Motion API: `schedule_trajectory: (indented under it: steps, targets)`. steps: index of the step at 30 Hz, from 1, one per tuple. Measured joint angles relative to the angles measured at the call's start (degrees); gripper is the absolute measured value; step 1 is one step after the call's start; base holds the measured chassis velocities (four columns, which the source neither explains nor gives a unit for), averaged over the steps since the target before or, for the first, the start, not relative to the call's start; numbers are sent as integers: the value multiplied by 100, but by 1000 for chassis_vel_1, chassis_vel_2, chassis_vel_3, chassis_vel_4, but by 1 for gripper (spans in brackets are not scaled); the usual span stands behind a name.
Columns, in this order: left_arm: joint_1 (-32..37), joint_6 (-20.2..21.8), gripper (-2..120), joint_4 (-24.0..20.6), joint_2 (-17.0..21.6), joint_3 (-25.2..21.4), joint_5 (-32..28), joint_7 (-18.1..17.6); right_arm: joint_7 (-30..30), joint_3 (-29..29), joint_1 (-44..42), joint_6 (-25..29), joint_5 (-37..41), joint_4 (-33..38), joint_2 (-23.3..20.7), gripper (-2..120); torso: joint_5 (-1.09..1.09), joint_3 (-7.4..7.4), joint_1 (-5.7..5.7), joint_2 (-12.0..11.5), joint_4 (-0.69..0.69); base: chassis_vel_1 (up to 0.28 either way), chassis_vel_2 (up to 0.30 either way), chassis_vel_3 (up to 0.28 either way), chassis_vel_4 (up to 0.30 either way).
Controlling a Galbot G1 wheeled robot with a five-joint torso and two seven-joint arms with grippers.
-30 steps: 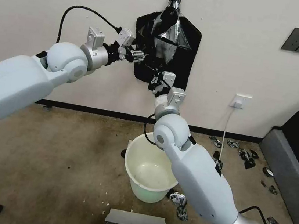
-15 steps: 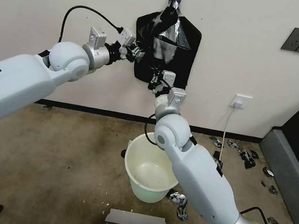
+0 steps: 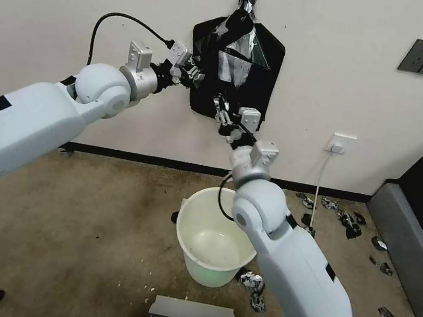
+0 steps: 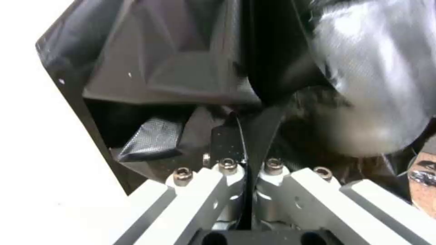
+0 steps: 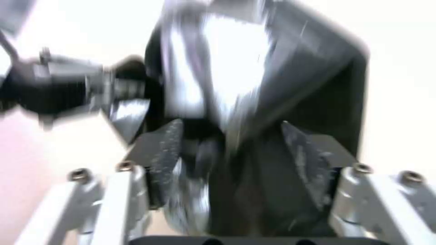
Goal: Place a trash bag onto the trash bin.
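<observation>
Two grippers at the wall-hung bundle of bags (image 3: 255,88). Left gripper (image 3: 196,75) pinches a fold of the trash bag (image 3: 236,59) at the bundle's left edge. Right gripper (image 3: 222,108), fingers spread, faces the lower part; contact obscured by blur. Trash bin (image 3: 217,239) on the carpet below.

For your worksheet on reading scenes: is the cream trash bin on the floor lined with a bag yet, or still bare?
Bare. The trash bin stands upright with its pale inside and rim uncovered; no black plastic lies over it.
</observation>
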Motion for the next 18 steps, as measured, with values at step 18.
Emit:
schedule_trajectory:
  steps: [18]
  targets:
    - [451,-2,0,-10,-49,-488,4,-70,-1350,-651,1315,-617,-4222,-993,-154,100,-2,0,0,0,2,0,0,0,0]
